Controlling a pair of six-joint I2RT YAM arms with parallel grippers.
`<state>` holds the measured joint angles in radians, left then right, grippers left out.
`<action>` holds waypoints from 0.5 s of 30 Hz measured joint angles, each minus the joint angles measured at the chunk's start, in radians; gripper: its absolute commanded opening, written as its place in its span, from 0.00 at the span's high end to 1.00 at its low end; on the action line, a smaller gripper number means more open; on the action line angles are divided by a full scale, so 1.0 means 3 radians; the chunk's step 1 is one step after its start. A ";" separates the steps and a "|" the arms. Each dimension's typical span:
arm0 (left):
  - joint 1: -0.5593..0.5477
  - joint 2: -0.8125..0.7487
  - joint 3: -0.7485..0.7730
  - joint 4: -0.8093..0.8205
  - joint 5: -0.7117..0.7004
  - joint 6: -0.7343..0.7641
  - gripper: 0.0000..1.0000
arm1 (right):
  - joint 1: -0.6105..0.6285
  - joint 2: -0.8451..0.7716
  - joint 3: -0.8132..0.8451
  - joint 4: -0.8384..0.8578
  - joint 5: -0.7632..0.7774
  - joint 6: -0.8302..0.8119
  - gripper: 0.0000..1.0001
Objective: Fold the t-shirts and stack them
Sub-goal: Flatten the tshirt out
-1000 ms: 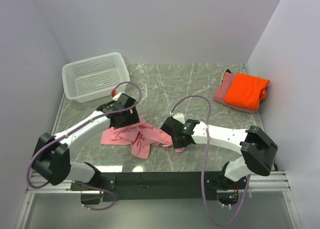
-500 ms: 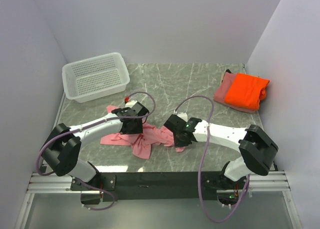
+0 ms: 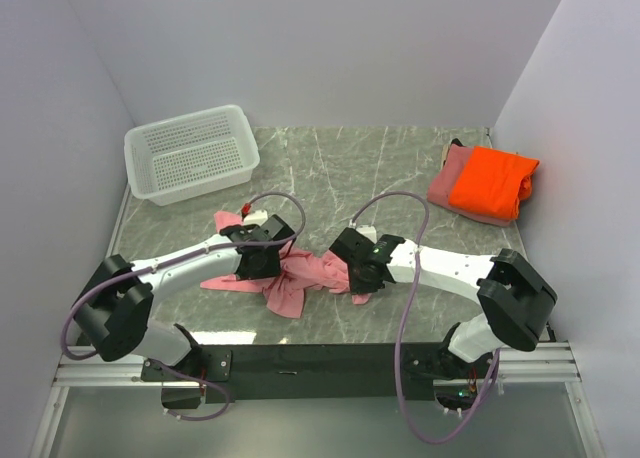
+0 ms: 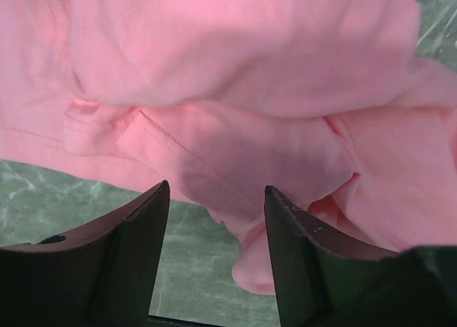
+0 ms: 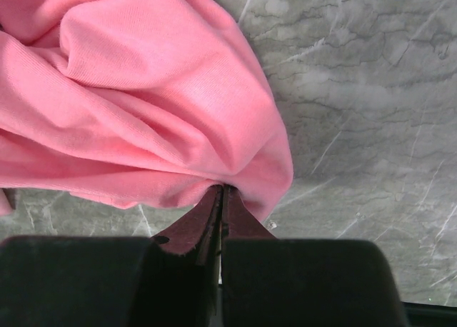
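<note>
**Pink shirt: limp and light, take it by the hems**

Your right fingers [image 5: 213, 205] are pinched together on the light pink t-shirt's [image 5: 143, 113] edge. Your left fingers [image 4: 146, 220] stand apart, with a stitched hem just ahead between them. The shirt lies crumpled on the table [image 5: 357, 91]. Expect sagging; grip seams.

A white perforated plastic basket [image 3: 190, 153] sits at the far left corner of the desk [image 3: 340, 168]. It is turned slightly askew, well beyond and to the left of the left end effector [image 3: 260, 262], and farther still from the right end effector [image 3: 356, 274]. The desk is grey-green with pale marble veins. In the wrist views, bare patches show low and left of the left end effector, and above and right of the right one. Plain pale lavender walls [image 3: 300, 48] close in behind and on both sides. Nearer than both end effectors, a black bar [image 3: 320, 358] on aluminium rails [image 3: 100, 374] runs along the desk's near edge.
</note>
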<state>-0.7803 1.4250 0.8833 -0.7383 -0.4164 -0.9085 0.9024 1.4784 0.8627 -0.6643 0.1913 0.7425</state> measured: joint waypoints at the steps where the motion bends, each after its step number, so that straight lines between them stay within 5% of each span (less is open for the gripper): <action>1: 0.0000 -0.0010 -0.0024 0.0008 0.0031 -0.0013 0.41 | 0.0000 0.0000 0.0000 0.0000 -0.0001 0.0000 1.00; 15: -0.0074 0.0165 -0.0154 0.0215 0.0355 -0.0070 0.43 | 0.0000 0.0000 0.0000 -0.0006 -0.0006 0.0001 1.00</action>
<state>-0.8024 1.4746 0.8371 -0.6739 -0.3099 -0.9295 0.9024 1.4784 0.8627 -0.6662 0.1894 0.7429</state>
